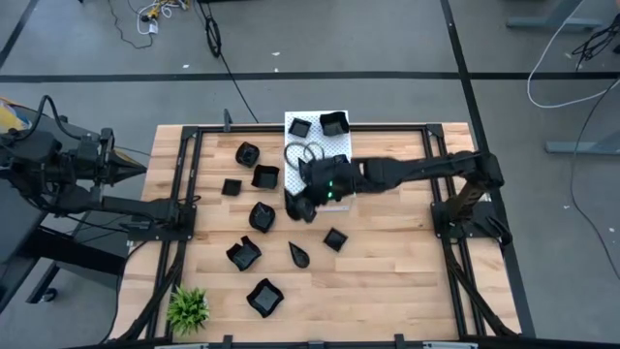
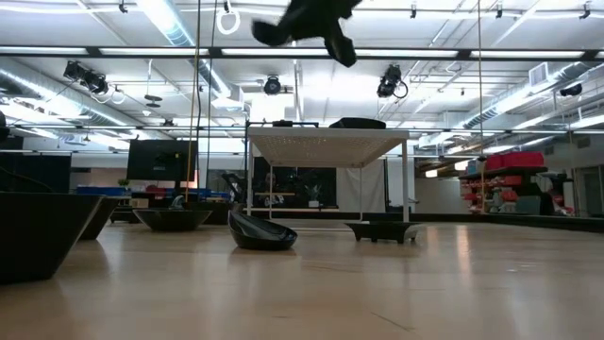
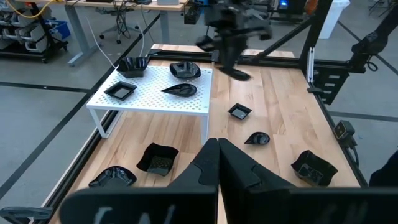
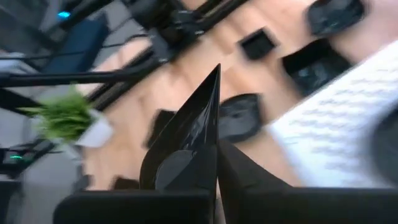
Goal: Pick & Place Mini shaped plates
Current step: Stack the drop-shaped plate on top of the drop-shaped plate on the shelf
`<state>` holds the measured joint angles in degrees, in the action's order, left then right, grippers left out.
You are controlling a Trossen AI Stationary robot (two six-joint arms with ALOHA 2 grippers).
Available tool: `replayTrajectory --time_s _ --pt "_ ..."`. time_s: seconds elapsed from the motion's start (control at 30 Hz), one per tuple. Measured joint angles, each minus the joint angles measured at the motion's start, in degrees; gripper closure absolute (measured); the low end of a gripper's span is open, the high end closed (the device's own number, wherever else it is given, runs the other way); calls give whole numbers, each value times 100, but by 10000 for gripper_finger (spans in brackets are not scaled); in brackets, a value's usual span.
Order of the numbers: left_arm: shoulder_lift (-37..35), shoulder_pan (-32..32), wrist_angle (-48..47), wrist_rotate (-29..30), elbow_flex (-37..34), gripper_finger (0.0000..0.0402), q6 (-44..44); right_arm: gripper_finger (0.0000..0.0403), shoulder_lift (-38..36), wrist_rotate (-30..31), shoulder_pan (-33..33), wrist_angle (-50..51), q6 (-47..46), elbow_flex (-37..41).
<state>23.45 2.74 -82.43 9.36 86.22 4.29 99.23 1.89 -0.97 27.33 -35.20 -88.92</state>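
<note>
Mini shaped plates [image 1: 263, 215] lay scattered across the middle of the worktop [image 1: 387, 291], with several more on the white perforated board [image 1: 334, 142] at the far edge. The right hand [image 1: 301, 206], raised clear of the worktop just beside the board's near edge, was pinching one plate [image 4: 186, 140] edge-up between its pressed fingers, so the board lay immediately toward the far edge from it. The left hand [image 3: 217, 163], pressed together and empty, waited outside the left edge, much farther from the board.

No readable text, labels, brands or numbers anywhere in views.
</note>
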Motion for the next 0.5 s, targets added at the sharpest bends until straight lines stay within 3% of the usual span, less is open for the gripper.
replayTrajectory --time_s 0.23,0.5 --pt "1 0 0 -1 -1 399 0 396 -103 -189 668 393 691 0" --pt "-1 0 0 -1 -1 399 0 396 -100 -153 1184 435 780 2"
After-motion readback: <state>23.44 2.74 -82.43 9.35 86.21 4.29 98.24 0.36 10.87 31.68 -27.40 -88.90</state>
